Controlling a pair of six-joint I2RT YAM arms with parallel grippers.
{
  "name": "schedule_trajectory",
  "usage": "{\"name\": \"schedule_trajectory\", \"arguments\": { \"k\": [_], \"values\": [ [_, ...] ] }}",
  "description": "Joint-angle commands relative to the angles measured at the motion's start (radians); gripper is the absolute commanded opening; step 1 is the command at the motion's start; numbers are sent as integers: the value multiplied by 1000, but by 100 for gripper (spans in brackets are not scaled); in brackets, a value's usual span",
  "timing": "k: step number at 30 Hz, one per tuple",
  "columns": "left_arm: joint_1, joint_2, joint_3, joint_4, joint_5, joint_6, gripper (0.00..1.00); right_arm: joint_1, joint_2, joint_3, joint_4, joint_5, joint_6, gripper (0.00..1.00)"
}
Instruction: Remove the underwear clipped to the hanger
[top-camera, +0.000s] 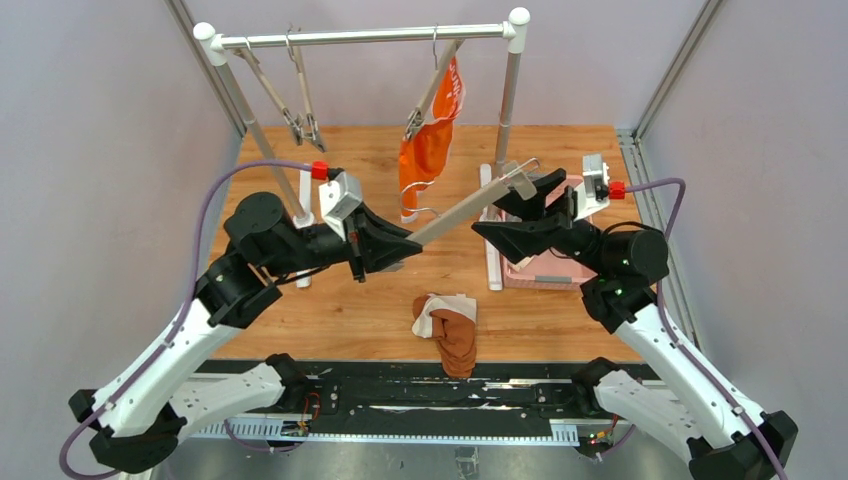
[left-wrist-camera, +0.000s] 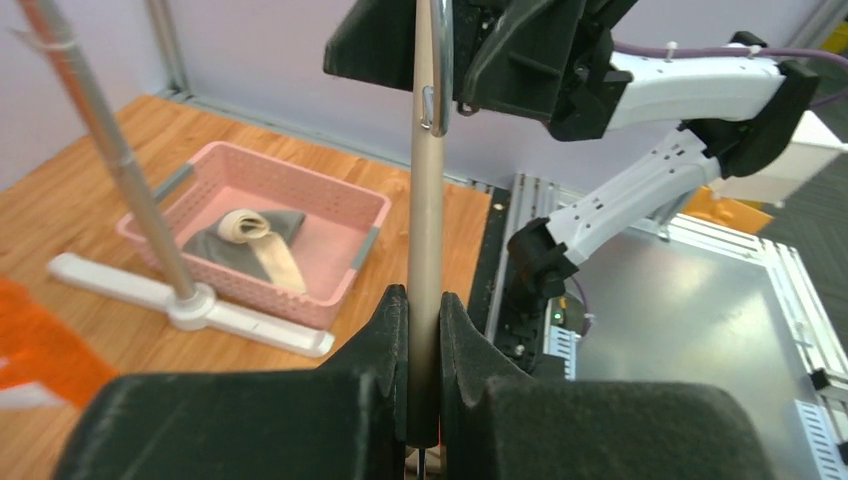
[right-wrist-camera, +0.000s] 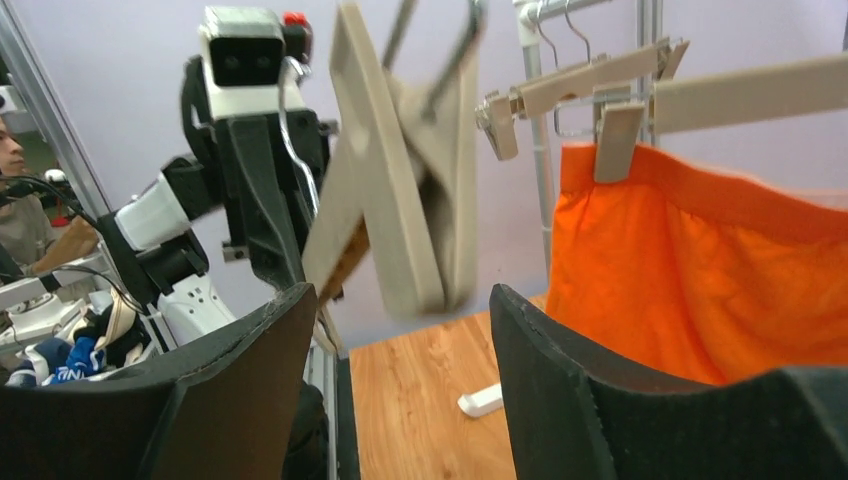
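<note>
Gripping a bare clip hanger (top-camera: 455, 213) by its bar, the left claw (top-camera: 405, 243) has both fingers pressed tight against the beige shaft, a pinch shown plainly by the left wrist camera, where the bar (left-wrist-camera: 425, 200) rises straight up out of the claw (left-wrist-camera: 424, 320). At the far end of that bar the right claw (top-camera: 490, 214) stands spread wide, its two black fingers either side of the hanger's end clip (right-wrist-camera: 400, 200) and touching nothing; the clip hangs in the gap just above the fingertips (right-wrist-camera: 400, 300), with no cloth in it

Beyond the right claw and to its right in the wrist view, the orange brief (right-wrist-camera: 700, 280) hangs from a second hanger (right-wrist-camera: 750, 90), a clip pinching its waistband. From above, that brief (top-camera: 428, 150) dangles below the rail (top-camera: 370, 37), behind the held bar and between the two claws

The rust-brown brief (top-camera: 457, 340), a pale band at its top, lies crumpled on the wooden worktop (top-camera: 340, 300) nearer the arm bases than either claw, apart from both. The grey-beige brief (left-wrist-camera: 225, 245) rests in the pink basket (left-wrist-camera: 330, 190), which sits under the right arm, left of the left claw in the wrist view

Two bare hangers (top-camera: 295, 100) hang on the rail beyond the left claw
</note>
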Motion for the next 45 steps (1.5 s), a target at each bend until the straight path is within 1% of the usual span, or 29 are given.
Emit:
{"name": "schedule_trajectory", "arguments": {
  "k": [1,3,5,7,10,13,16,18,20,24,28,34,37,40,43,45],
  "values": [
    [-6,-107,53,-154,-180,65,0,37,-23,44,-217,11,-173,66],
    [-6,-151,72,-224,-265,81,0,67,-39,54,-355,53,-271,66],
    [-6,-186,106,-325,-347,98,0,119,-57,60,-507,137,-383,66],
    [-6,-215,137,-411,-455,100,0,186,-68,67,-684,256,-488,67],
    [-6,-236,177,-506,-636,77,0,299,-60,69,-859,471,-592,67],
    [-6,-227,196,-548,-780,67,0,419,-21,47,-963,688,-633,67],
    [-6,-189,226,-559,-890,68,0,540,55,28,-1022,897,-652,67],
    [-6,-153,256,-560,-961,71,0,613,124,19,-1040,1010,-648,67],
    [-6,-104,298,-560,-1040,78,0,663,185,6,-1040,1075,-629,67],
    [-6,-19,395,-557,-1075,81,0,670,278,-11,-1040,1091,-569,68],
    [-6,55,457,-554,-1116,61,0,670,330,-19,-1017,1064,-555,71],
    [-6,153,517,-528,-1128,-2,0,671,408,-21,-1005,1000,-533,72],
    [-6,212,551,-528,-1096,-38,0,671,443,-27,-1007,975,-509,72],
    [-6,252,561,-520,-1063,-77,0,672,468,-42,-1001,967,-482,71],
    [-6,267,530,-474,-1063,-108,0,673,490,-68,-968,950,-465,70],
    [-6,276,515,-441,-1063,-126,0,672,513,-67,-959,947,-455,66]
  ]
}}
